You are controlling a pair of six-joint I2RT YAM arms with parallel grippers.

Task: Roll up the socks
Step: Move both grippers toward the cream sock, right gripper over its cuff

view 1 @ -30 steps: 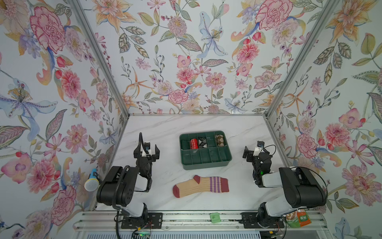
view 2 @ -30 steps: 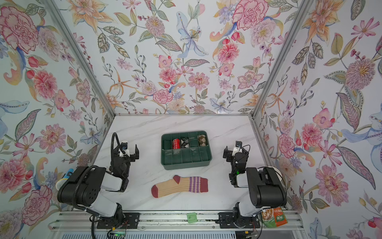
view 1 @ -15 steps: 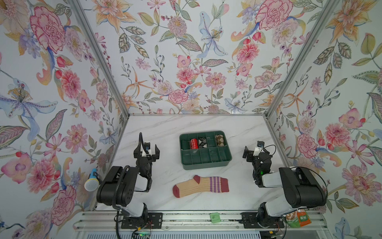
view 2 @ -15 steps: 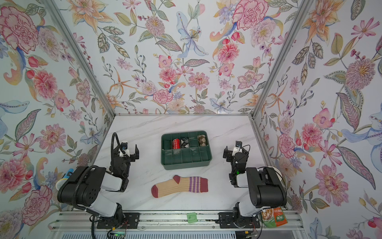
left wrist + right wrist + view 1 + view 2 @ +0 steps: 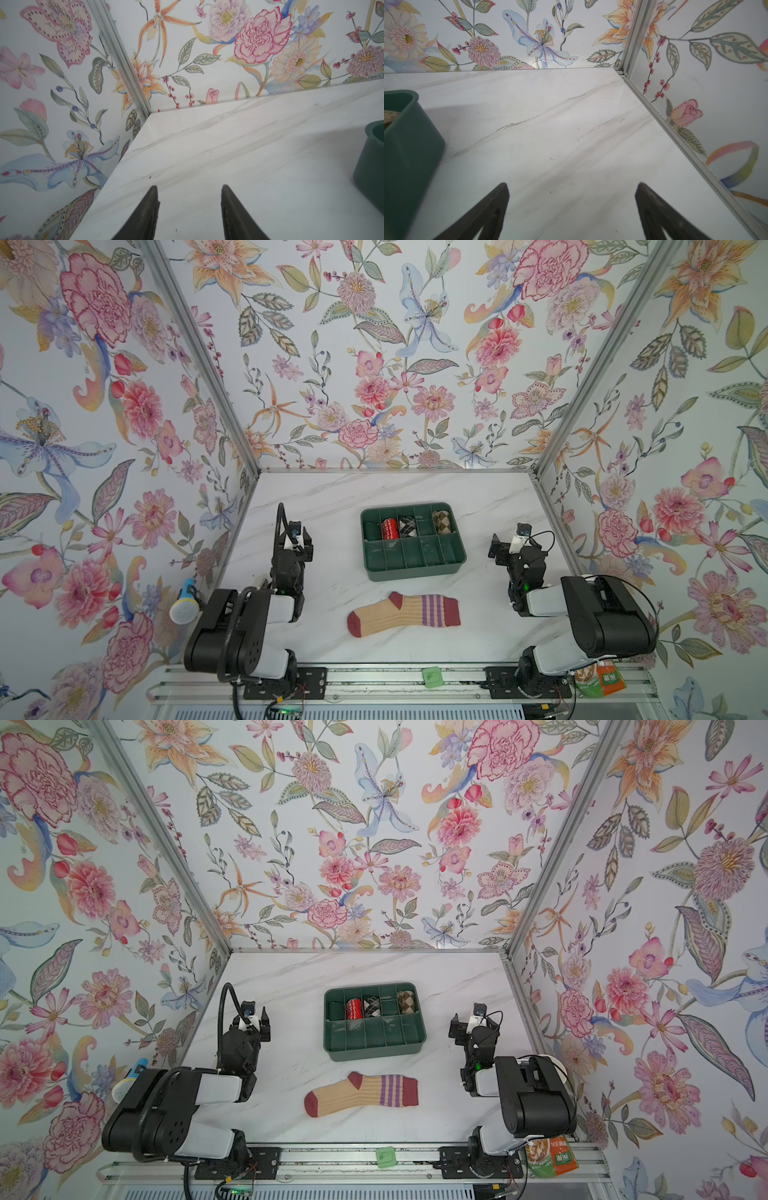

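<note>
The socks (image 5: 409, 612) (image 5: 365, 1091) show as one flat tan shape with maroon toe, heel and cuff and purple stripes, lying near the table's front in both top views. Whether one lies on another I cannot tell. My left gripper (image 5: 296, 540) (image 5: 189, 187) rests on the left of the table, pointing at the back wall. Its jaws are partly apart over bare marble with nothing between them. My right gripper (image 5: 508, 542) (image 5: 572, 184) rests on the right, wide open and empty. Both are well away from the socks, which neither wrist view shows.
A green compartment tray (image 5: 415, 572) (image 5: 374, 1052) stands behind the socks, with rolled socks (image 5: 390, 528) in its back row. Its corner shows in the wrist views (image 5: 369, 166) (image 5: 409, 145). Floral walls close three sides. A snack packet (image 5: 598, 680) hangs off the front right rail.
The left gripper's jaws have drawn closer together. The left arm's elbow has shifted toward the front left; the right arm and the socks stay where they were.
</note>
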